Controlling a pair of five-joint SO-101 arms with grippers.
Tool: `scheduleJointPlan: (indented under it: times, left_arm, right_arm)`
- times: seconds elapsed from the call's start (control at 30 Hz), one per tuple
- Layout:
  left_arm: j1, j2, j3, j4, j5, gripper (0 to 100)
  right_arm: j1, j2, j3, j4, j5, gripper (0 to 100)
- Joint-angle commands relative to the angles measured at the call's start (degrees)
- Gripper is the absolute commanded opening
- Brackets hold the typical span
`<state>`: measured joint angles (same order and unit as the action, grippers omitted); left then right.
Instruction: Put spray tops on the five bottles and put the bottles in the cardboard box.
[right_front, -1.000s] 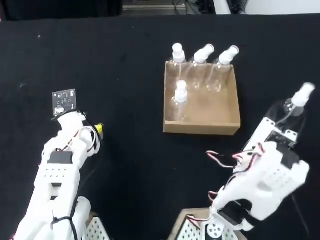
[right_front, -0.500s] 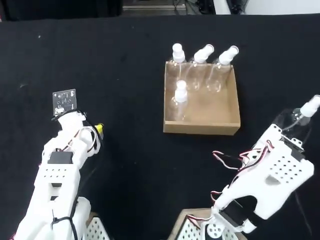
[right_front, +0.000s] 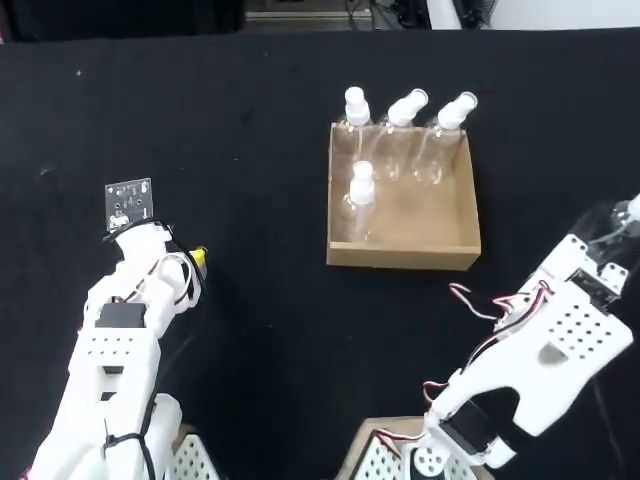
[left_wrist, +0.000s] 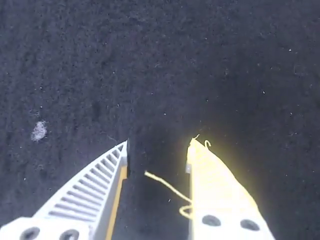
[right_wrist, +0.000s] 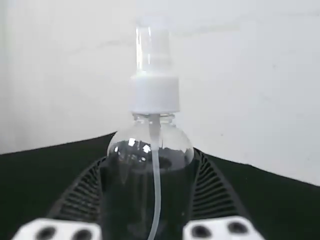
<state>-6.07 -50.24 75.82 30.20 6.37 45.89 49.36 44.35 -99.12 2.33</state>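
The left pincer (left_wrist: 157, 160) hangs low over the bare desk (right_front: 250, 120) at 8 o'clock, jaws moderately apart and empty. The right pincer (right_wrist: 150, 167) is clamped round the body of the fifth bottle (right_wrist: 150, 145), spray top (right_wrist: 154, 92) fitted, at 3 o'clock and well apart from the cardboard box (right_front: 402, 257).

Risk: the smooth round body may twist or slip in the clamp. If carried too low, it would strike the box's near wall.

Inside the box, one bottle (right_front: 358, 205) stands at 9 o'clock and three bottles (right_front: 398, 135) lean along the far wall at 12. Free floor lies toward 4 o'clock.
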Motion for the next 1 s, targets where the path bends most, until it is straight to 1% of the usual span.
scheduleJointPlan:
  times: [0.0,0.37,0.43,0.53,0.63,0.97]
  left_arm:
    - [0.31,-0.62,-1.1,-1.14,0.44,19]
    - [0.31,-0.62,-1.27,-1.14,0.44,19]
    - [0.31,-0.62,-1.27,-1.14,0.44,19]
    - [0.31,-0.62,-1.27,-1.14,0.44,19]
    - [0.31,-0.62,-1.27,-1.14,0.44,19]
    - [0.31,-0.62,-1.27,-1.14,0.44,19]
  right_arm:
    - [1.05,2.24,-4.18,-1.32,0.0,1.1]
    - [0.7,3.74,-2.24,-1.41,0.0,1.8]
    - [0.44,3.74,-1.1,-1.41,0.0,5.9]
    - [0.44,3.74,-0.57,-1.41,-0.44,16.5]
    - [0.44,3.74,-0.48,-1.41,-0.44,24.3]
    - [0.44,3.74,-0.48,-1.41,-0.44,32.3]
